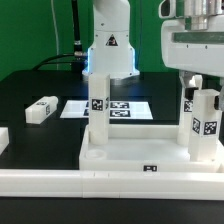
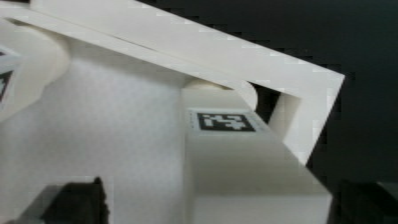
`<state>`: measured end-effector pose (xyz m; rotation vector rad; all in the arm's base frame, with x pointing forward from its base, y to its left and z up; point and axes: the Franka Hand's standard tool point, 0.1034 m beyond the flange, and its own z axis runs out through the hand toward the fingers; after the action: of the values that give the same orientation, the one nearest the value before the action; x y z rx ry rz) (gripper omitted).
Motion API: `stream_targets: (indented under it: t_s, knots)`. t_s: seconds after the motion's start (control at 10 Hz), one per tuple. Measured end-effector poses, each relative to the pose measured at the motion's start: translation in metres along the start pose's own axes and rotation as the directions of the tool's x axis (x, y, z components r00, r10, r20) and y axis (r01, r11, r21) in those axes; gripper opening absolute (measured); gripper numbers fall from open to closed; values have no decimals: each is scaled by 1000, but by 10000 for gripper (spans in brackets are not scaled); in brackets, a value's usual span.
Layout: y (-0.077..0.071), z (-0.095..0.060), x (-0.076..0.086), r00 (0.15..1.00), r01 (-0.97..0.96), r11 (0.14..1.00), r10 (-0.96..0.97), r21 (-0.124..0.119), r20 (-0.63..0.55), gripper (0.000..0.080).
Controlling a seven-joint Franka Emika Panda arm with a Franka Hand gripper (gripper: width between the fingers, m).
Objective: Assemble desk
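Clearly open, the jaws flank an upright, tagged white leg (image 1: 204, 138), gripping nothing.

1 tabletop (image 1: 130, 150), 3 leg blocks clear: first standing leg (image 1: 97, 120), second standing leg (image 1: 203, 125), lying leg (image 1: 40, 108); 1 marker board (image 1: 75, 107); 1 arm (image 1: 108, 40)
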<state>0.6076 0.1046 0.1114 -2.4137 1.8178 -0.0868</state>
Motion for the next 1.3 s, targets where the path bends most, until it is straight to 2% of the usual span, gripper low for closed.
stream_targets:
  t_s: [0.6, 1.0, 1.3]
  knots:
    - [0, 0, 0, 1000, 0, 1000, 0, 0, 0, 648]
    - [0, 1, 1, 966, 259, 966, -259, -1, -4, 648]
    - [1, 1, 1, 965, 263, 965, -263, -1, -4, 648]
